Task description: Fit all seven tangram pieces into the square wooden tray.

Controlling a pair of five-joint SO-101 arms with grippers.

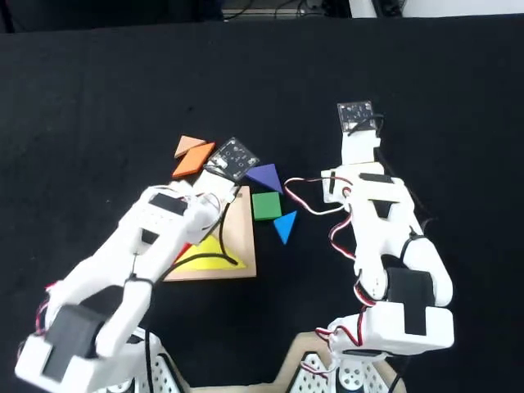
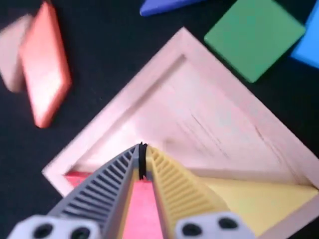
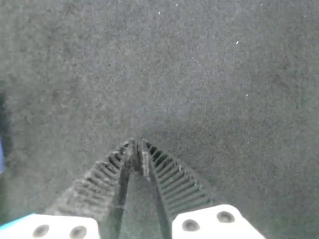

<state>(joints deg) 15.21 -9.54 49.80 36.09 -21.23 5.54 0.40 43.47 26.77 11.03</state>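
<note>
The square wooden tray point(image 2: 199, 114) lies under my left gripper point(image 2: 142, 154), which is shut and holds nothing. Its tips hover over the tray's bare floor, just above a red piece point(image 2: 139, 209) in one corner. A yellow triangle point(image 2: 259, 204) lies in the tray beside the red one. Outside the tray are a green square point(image 2: 254, 37), a blue triangle point(image 2: 309, 40), an indigo triangle point(image 2: 164, 5), an orange parallelogram point(image 2: 47, 64) and a pale orange triangle point(image 2: 12, 55). My right gripper point(image 3: 135, 154) is shut above bare black cloth, away from the pieces.
In the high view the tray point(image 1: 241, 237) sits left of centre, with the green square point(image 1: 266, 205), blue triangle point(image 1: 285, 225) and indigo triangle point(image 1: 266, 176) on its right and the orange pieces point(image 1: 192, 160) behind it. Black cloth covers the table.
</note>
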